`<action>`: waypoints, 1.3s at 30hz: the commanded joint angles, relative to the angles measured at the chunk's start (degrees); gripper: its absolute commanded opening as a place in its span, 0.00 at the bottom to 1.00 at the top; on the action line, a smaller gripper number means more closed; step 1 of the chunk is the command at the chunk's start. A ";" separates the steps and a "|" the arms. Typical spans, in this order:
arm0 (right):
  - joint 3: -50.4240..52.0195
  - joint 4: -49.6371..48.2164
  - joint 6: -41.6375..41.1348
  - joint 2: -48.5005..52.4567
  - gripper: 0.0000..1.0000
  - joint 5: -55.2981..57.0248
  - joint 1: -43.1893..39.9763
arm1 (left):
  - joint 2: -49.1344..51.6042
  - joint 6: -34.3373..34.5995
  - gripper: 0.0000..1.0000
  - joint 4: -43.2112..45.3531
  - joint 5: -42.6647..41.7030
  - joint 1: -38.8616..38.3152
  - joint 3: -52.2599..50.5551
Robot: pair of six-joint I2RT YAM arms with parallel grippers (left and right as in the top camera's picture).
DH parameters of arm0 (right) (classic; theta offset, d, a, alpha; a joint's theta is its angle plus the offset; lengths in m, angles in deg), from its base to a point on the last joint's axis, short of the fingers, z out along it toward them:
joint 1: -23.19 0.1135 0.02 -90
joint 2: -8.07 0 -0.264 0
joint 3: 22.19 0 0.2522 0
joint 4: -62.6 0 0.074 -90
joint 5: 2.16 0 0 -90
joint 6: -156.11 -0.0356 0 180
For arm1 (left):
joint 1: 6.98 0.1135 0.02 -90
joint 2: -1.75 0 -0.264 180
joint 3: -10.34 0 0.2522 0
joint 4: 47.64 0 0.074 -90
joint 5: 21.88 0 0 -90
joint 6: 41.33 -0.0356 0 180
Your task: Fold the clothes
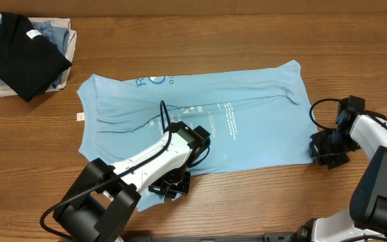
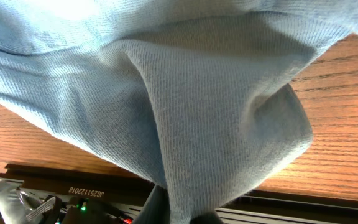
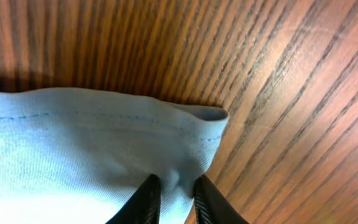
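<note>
From where I stand, the left hand (image 2: 180,214) is closed on a bunch of the light sky-blue short-sleeved t-shirt (image 1: 247,107). The knit cloth funnels down into its dark fingers and hangs in a soft fold above the wood. It has hold of the near edge of the shirt, at about 7 o'clock. The right hand (image 3: 176,186) is closing on the stitched hem right at the corner, at about 4 o'clock, with only a small lip of fabric poking past its two fingers. I take it each hand will have one end of that near edge so the edge can be lifted level and carried over towards 12 o'clock in one even fold. Gripping this close to the corner should keep the end from drooping. The rest of the t-shirt lies spread across the middle of the brown wooden tabletop (image 1: 247,33), lettering up, with a few long creases running lengthwise. Well apart from it, at 10 o'clock on the tabletop, a black folded shirt (image 1: 19,50) sits on denim-blue and white folded garments (image 1: 56,33), out of the way of the fold.
</note>
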 commanded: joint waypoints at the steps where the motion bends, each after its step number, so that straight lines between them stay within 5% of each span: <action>1: 1.18 0.00 -0.61 -0.02 0.09 3.21 -0.28 | 0.28 0.52 0.04 -0.02 -0.92 0.15 0.85; 19: -0.59 9.62 -6.67 -2.95 0.04 3.50 -0.87 | -6.88 0.96 0.04 -5.55 -1.38 -0.02 0.87; 31: -12.28 14.64 -8.55 -7.15 0.04 3.52 -0.81 | -15.28 -4.02 0.08 -4.72 -1.73 0.26 0.90; 35: -12.96 12.87 -8.57 -7.13 0.04 2.71 -0.81 | -15.28 -4.37 0.16 -3.02 3.21 0.68 0.90; 39: -12.96 10.75 -8.59 -7.13 0.04 2.08 -0.81 | -15.28 -4.15 0.12 -1.03 6.32 3.10 0.90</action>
